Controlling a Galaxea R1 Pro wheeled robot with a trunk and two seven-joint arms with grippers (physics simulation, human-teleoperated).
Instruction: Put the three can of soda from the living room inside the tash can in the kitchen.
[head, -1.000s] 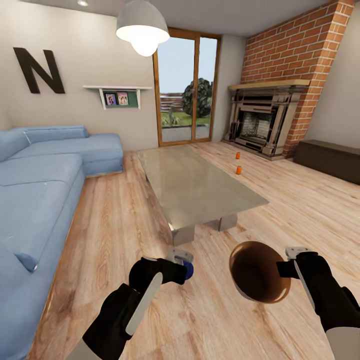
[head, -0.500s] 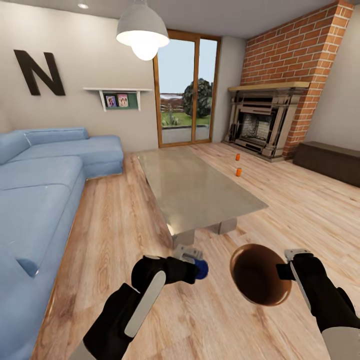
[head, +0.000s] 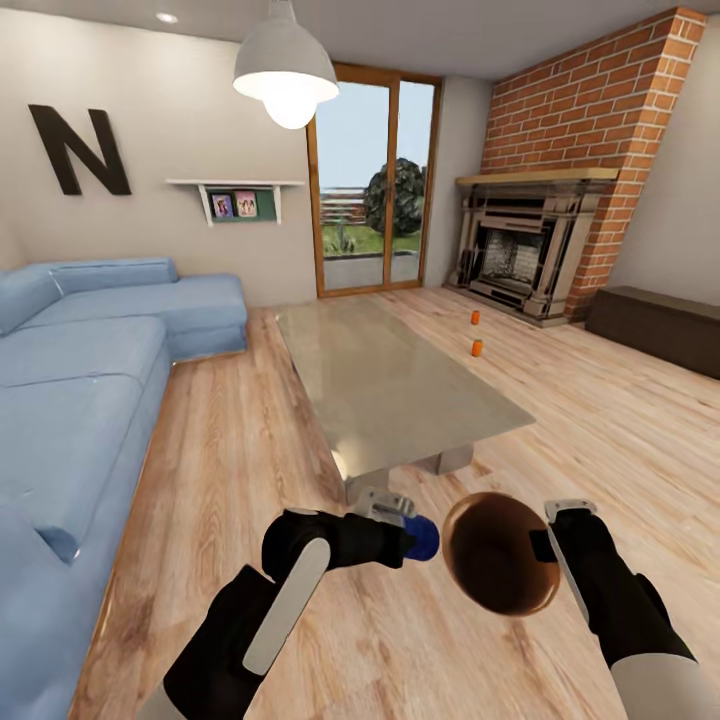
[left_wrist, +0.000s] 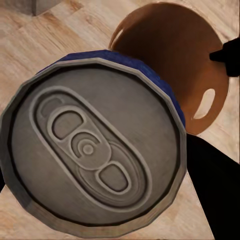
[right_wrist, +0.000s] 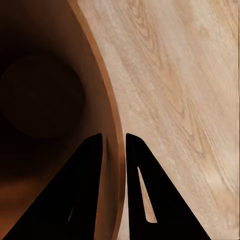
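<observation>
We have a blue can (head: 424, 540) clamped in our left gripper (head: 400, 522), held out sideways so that its grey top (left_wrist: 95, 150) faces the wrist camera. It hangs just beside the mouth of the bin (head: 497, 553), which our right gripper (right_wrist: 114, 145) holds by the rim, one finger inside the wall and one outside, with the opening tipped toward the left arm. The can sits near the rim but, as far as we can judge, not yet over the opening.

The main risk is letting go too soon: the can would then drop to the wooden floor (head: 420, 650) and roll off, perhaps under the glass table (head: 390, 370). A second risk is knocking the can against the rim, which could twist the bin in a grip that pinches only a thin wall. The tilt matters too, since a can could slide back out of so steeply tipped a bin.

Two orange cans (head: 477, 347) stand on the floor well apart from us, near the fireplace (head: 520, 255), beyond the table and across from the blue sofa (head: 90, 370).
</observation>
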